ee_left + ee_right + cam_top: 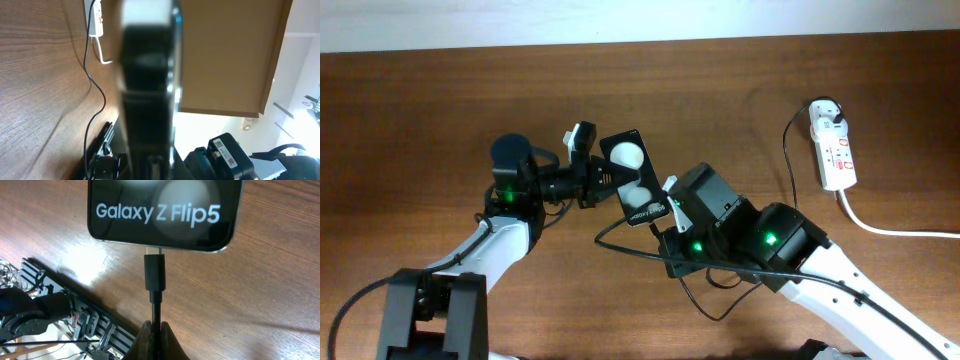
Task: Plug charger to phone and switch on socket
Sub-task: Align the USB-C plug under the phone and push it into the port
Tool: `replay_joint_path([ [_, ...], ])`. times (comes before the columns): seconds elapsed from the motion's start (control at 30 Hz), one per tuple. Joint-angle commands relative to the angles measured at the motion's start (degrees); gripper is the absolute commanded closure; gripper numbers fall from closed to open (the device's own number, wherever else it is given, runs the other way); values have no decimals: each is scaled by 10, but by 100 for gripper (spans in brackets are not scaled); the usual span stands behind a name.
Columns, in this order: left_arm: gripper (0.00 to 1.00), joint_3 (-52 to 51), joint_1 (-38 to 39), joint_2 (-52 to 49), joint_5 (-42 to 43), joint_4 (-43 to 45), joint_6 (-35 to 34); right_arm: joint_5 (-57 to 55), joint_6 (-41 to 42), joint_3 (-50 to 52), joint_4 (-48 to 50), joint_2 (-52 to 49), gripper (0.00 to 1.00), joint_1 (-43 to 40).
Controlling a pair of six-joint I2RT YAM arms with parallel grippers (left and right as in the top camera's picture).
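We found the work at its first step, the plugging in: the phone was held up off the table near its middle, tilted, gripped at its left edge by the left gripper, whose fingers were pressed together on the phone's sides (the left wrist view showed the dark slab, edge-on and blurred, down the middle of the frame). The right gripper sat just below and to the right of the phone, pinching the charger cable a little behind its plug tip. In the right wrist view the plug stood straight beneath the middle of the phone's bottom edge, its metal tip touching or just entering the port; we could not tell whether it was fully seated, since a sliver of the tip seemed to show. The rest of the black cable looped under the right arm and ran across the wood to the white adapter in the socket, which lay well apart at the table's far right, its thick white cord trailing off toward the edge. We judged that the next move called for a short, straight push along the plug's axis while the left gripper braced the phone, and any sideways drift risked bending the tip. The socket switch looked untouched, so that step was not yet done.
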State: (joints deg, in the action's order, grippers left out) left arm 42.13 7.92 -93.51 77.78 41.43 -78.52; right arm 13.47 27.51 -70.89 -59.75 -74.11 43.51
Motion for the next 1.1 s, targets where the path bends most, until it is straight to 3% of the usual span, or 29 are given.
replay_joint_path([
  [0.0,100,13,-2,3,2,5,24,9,4,5,-2,1,96,4],
  [0.13,100,13,-2,3,3,5,49,9,4,5,-6,2,96,4],
  [1.07,100,13,-2,3,-4,-3,49,9,4,5,0,8,96,4],
])
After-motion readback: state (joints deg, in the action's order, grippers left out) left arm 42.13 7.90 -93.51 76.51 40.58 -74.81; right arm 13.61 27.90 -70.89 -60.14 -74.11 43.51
